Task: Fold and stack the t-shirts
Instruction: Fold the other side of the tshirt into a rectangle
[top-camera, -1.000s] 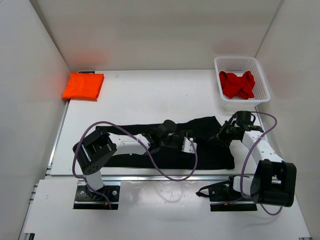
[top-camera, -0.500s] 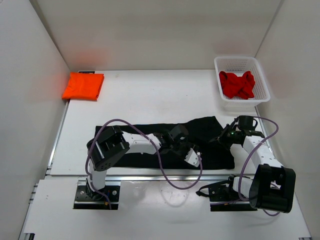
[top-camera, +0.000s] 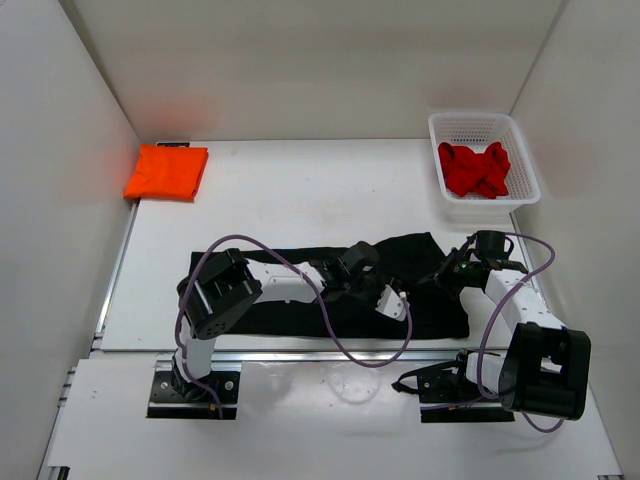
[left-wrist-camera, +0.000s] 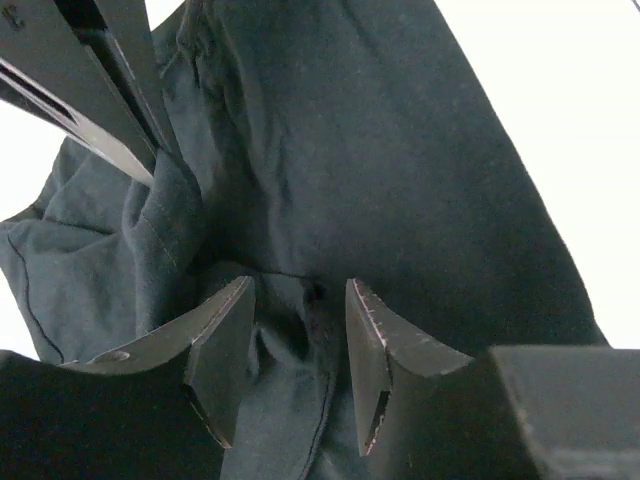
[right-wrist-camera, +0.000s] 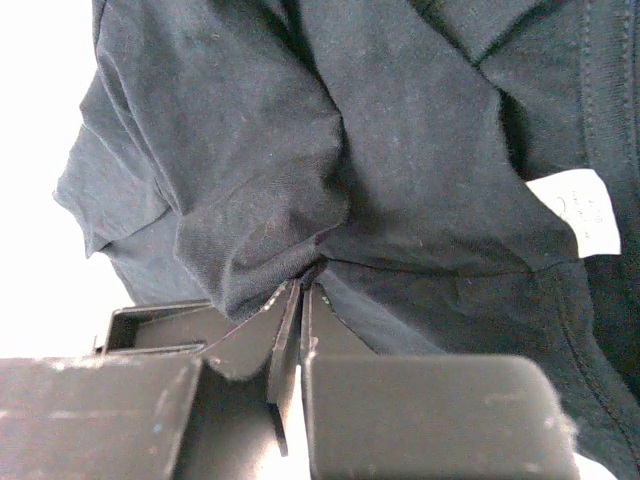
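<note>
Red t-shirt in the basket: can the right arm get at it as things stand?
Probably not yet. The red t-shirt lies in the open basket just beyond the right arm, nothing between, but its jaws are shut on the black t-shirt and must let go first.

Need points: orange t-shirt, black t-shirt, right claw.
orange t-shirt (top-camera: 166, 172): top external view, centre of the folded cloth.
black t-shirt (top-camera: 432, 315): top external view, bare lower-right part of the cloth.
right claw (right-wrist-camera: 303, 292): right wrist view, midway between fingertips pinching the black t-shirt.
</note>
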